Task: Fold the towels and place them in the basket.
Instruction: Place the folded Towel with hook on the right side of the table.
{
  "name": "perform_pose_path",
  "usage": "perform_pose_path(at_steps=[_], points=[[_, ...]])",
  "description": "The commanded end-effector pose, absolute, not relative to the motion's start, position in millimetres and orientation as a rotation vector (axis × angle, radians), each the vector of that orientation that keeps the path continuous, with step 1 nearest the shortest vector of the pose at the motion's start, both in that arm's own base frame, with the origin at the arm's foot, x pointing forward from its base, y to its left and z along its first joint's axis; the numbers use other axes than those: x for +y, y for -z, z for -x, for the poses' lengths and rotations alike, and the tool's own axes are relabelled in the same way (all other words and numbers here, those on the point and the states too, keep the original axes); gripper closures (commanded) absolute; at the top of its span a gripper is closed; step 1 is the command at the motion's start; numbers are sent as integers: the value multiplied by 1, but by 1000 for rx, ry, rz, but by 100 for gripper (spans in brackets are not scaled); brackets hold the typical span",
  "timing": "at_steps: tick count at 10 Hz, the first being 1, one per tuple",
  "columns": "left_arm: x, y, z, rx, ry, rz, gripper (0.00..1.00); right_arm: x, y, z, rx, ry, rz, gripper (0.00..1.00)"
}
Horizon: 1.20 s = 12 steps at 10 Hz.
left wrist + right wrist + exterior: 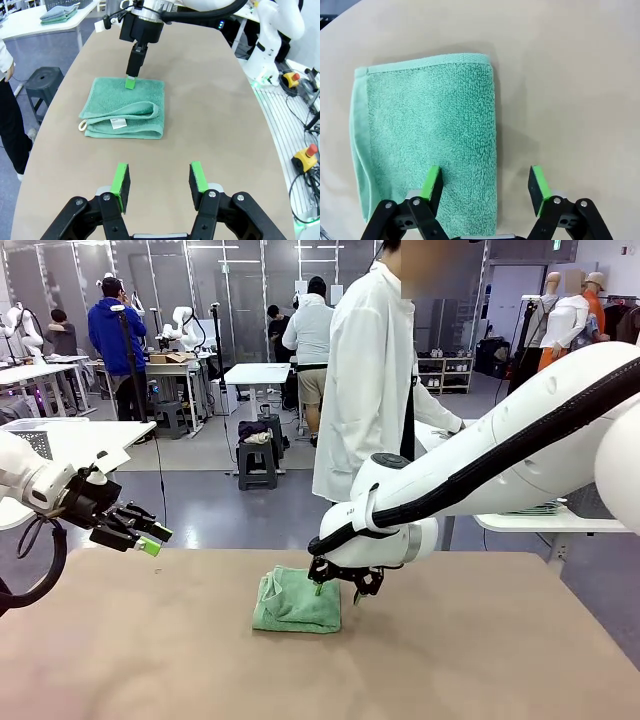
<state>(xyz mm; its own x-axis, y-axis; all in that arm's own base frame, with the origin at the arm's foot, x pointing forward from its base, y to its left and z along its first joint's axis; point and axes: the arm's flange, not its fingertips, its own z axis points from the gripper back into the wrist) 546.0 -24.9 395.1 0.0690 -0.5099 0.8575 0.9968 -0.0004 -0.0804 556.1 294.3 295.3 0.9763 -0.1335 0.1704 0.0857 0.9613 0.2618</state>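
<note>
A sea-green towel (295, 602) lies folded on the brown table, its loose edges and white label toward my left arm in the left wrist view (125, 107). My right gripper (335, 590) stands over the towel's right edge, pointing down, and it is open. In the right wrist view one finger is over the towel (425, 135) and the other over bare table, with the gripper (485, 182) straddling the towel's side edge. My left gripper (150, 538) hovers open and holding nothing, well left of the towel (159, 182). A grey perforated piece (32, 443) lies on the far-left side table; I cannot tell whether it is the basket.
A person in a long white coat (370, 380) stands at the table's far side. Folded towels (60, 12) are stacked on a white side table. A dark stool (45, 82) stands off the table edge. Bare tabletop (480, 660) surrounds the towel.
</note>
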Motion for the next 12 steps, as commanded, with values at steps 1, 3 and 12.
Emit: perform_pose_path(at_steps=[1,3,12], points=[[-25,-397,-545,-748,1376,854,38,305,-291,-561,-229,128,-256,31],[-25,-397,-545,-748,1376,854,38,307,-289,-562,-239,132,-265,23],[-25,-397,-545,-748,1376,854,38,310,-287,-564,-193,129,-264,54]])
